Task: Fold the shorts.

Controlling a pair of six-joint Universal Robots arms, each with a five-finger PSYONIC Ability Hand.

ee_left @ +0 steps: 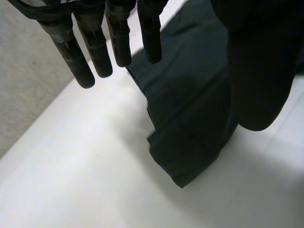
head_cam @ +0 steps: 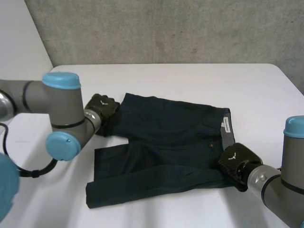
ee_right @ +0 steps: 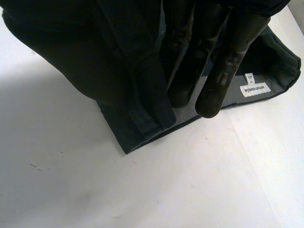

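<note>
Shorts [head_cam: 161, 147], dark navy, lie spread on the white table [head_cam: 190, 80] between both hands. Left hand [head_cam: 102, 107] sits at the hem of the leg farther from the robot. In the left wrist view its fingers [ee_left: 95, 47] are straight and spread, apart from the thumb, holding nothing, and the hem corner lies below the gap between them. Right hand [head_cam: 235, 159] sits at the waistband corner. In the right wrist view its straight fingers [ee_right: 223, 71] lie on the grey inner lining and pinch the waistband layer against the thumb. A white label [ee_right: 255, 89] lies just beside the fingertips.
</note>
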